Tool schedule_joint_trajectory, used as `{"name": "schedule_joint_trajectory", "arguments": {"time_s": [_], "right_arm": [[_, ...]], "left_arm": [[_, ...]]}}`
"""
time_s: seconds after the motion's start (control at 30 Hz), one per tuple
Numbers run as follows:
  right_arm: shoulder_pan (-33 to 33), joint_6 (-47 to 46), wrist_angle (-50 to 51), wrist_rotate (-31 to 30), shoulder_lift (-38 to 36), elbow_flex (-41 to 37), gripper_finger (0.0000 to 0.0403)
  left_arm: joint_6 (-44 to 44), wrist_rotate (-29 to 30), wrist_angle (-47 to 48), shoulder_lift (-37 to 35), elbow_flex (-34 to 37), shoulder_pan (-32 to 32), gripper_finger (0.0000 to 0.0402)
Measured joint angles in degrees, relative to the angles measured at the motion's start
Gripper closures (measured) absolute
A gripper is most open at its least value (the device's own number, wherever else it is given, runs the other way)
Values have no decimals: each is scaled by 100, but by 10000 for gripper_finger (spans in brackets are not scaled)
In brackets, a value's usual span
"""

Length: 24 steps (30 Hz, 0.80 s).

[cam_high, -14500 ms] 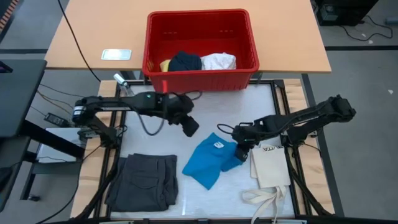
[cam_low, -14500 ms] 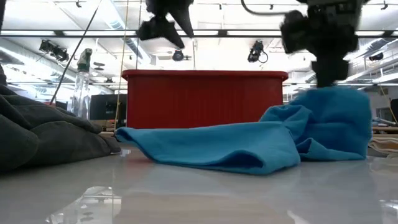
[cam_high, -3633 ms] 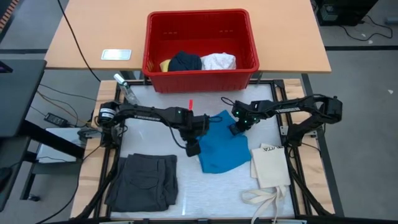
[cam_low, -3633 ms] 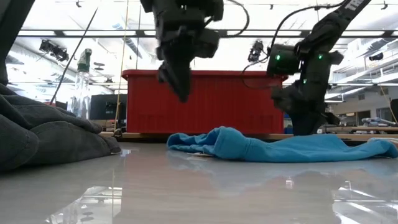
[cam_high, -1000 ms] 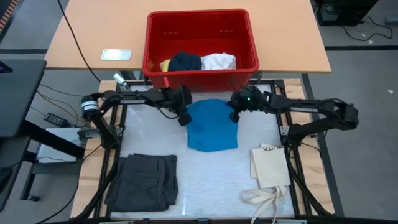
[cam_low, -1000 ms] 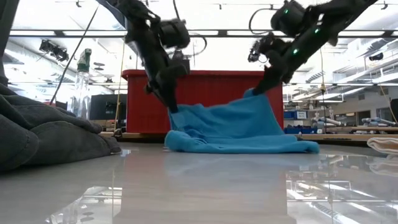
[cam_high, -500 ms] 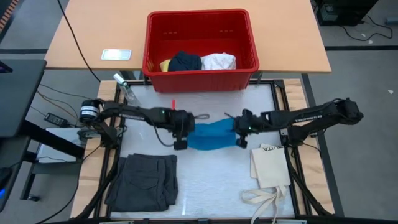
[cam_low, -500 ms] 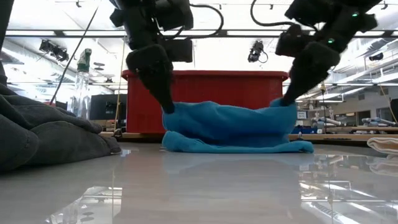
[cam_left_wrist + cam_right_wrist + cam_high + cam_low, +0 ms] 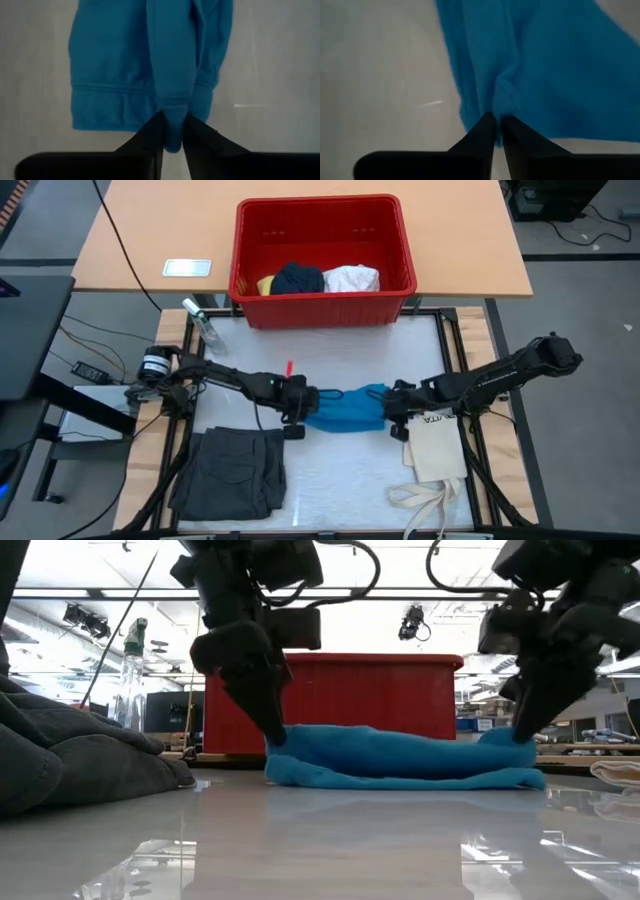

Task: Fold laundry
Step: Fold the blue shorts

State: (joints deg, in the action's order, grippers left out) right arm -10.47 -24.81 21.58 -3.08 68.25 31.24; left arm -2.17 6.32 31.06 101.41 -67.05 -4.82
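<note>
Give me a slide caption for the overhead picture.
Both tools, left and right, pinch opposite ends of a folded blue cloth mid-table.

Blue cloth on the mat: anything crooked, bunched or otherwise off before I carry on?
Nothing stands out. The blue cloth lies as a flat folded band between the left gripper and right gripper, each pinching one end. The grey shorts and tote bag lie apart from it.

The dark grey folded cargo shorts (image 9: 70,755) are cut off at the low view's left edge; the 3 bundled garments in the red plastic basket (image 9: 322,255) stay partly hidden by its wall.
</note>
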Motion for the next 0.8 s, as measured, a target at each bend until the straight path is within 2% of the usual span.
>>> {"name": "schedule_joint_trajectory", "arguments": {"time_s": [0.33,0.43,0.53,0.7,0.8], "right_arm": [[-79,-742,18,68,-129,562,296],[25,-1203,-4,-325,-59,577,294],[167,-1403,-122,-435,202,535,298],[201,-1496,-580,-123,818,388,307],[154,-1605,-668,88,1141,386,310]], "left_arm": [[-217,-3,428,-370,-374,2,254],[-152,-55,411,-409,-611,43,246],[-142,-195,272,-406,-714,145,244],[-513,-314,-789,-279,-362,383,244],[-805,-384,-899,-62,-162,491,244]]}}
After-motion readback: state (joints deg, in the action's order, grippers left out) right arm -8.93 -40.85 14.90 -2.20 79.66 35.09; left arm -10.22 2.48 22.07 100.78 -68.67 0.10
